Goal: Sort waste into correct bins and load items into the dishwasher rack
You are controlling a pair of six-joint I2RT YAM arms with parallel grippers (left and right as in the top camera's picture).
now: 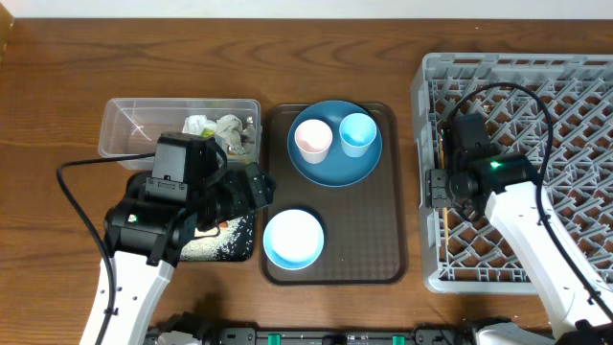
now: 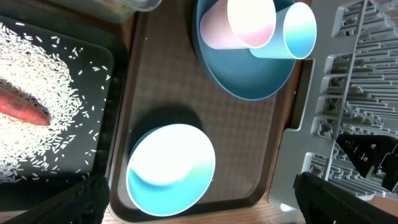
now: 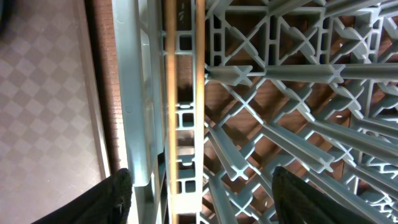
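Observation:
In the right wrist view two wooden chopsticks lie side by side along the left wall inside the grey dishwasher rack. My right gripper hangs open just above them, its fingers clear of them. My left gripper is open in the air to the left of the white bowl on the brown tray. On the blue plate stand a pink cup and a light blue cup. The black bin holds rice and an orange carrot. The clear tub holds paper wads.
The brown serving tray lies between the bins and the rack, close to the rack's left wall. My left arm covers most of the black bin in the overhead view. Bare wooden table runs along the back.

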